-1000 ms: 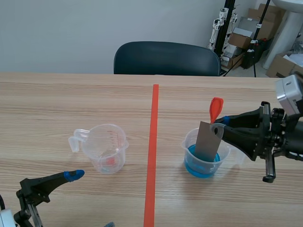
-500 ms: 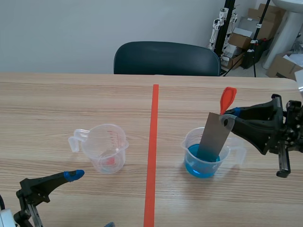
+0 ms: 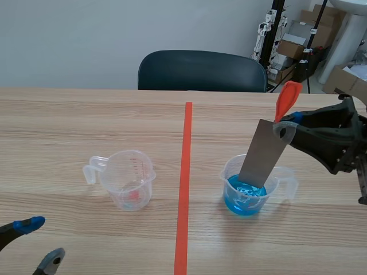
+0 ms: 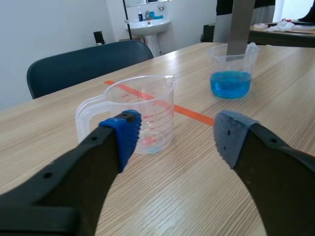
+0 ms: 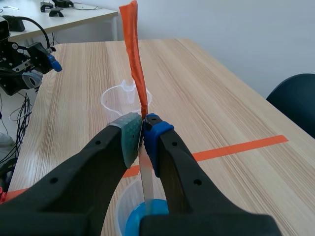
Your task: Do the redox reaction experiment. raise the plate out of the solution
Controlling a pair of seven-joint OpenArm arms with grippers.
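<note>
A grey metal plate (image 3: 264,154) with an orange tape tag (image 3: 287,98) hangs tilted, pinched at its top by my right gripper (image 3: 285,129), which is shut on it. Its lower end is still inside the rim of the clear beaker (image 3: 249,192) of blue solution, whose surface ripples. In the right wrist view the plate (image 5: 146,182) shows edge-on between the right gripper's (image 5: 143,130) pads, above the blue solution (image 5: 142,216). My left gripper (image 3: 41,242) is half open near the front left corner. An empty measuring cup (image 4: 142,113) stands ahead of the left gripper (image 4: 174,135).
The empty measuring cup (image 3: 127,179) stands left of the orange tape line (image 3: 183,189). A dark chair (image 3: 200,71) is pushed against the table's far edge. Cardboard boxes and stands (image 3: 304,46) are beyond the far right corner.
The right gripper has lifted the plate up and to the right, so most of it is above the beaker. The left gripper has drawn back toward the near left corner, fingers closer together.
</note>
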